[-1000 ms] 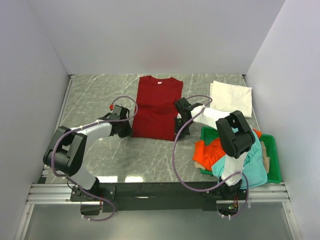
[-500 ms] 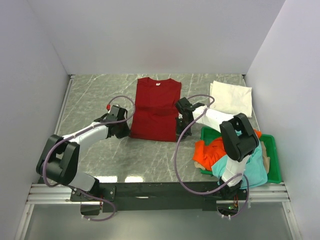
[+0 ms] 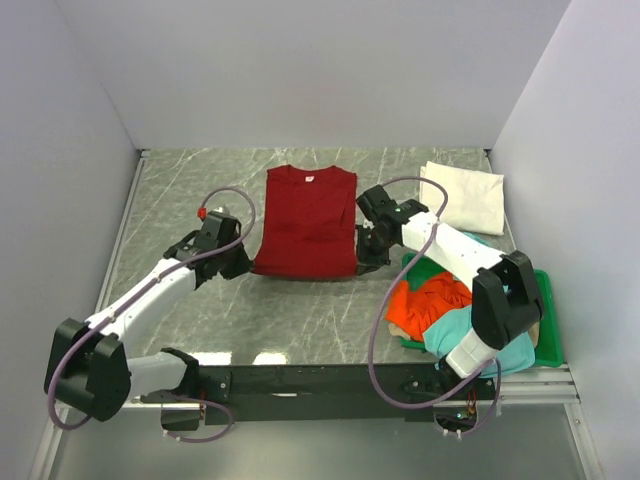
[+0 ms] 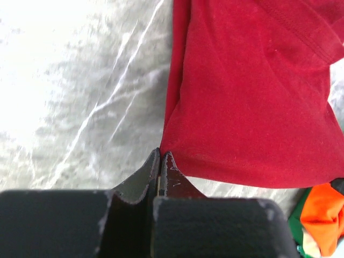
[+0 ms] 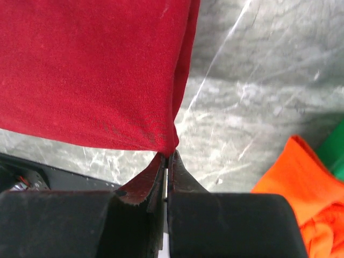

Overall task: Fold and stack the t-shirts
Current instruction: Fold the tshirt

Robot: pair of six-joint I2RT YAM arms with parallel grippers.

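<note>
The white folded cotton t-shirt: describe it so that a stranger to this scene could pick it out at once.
On the grey marble-patterned table, look to the far right corner, beyond the green plastic tray. The white folded cotton t-shirt lies there, the only pale garment: flat and neat, unlike the dark red cotton t-shirt at centre and the crumpled orange t-shirt and teal t-shirt at the tray.

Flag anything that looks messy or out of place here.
The orange shirt and teal shirt lie crumpled in a heap on the green tray, spilling past its near and left edges. The red shirt and white shirt look tidy; nothing else stands out.
</note>
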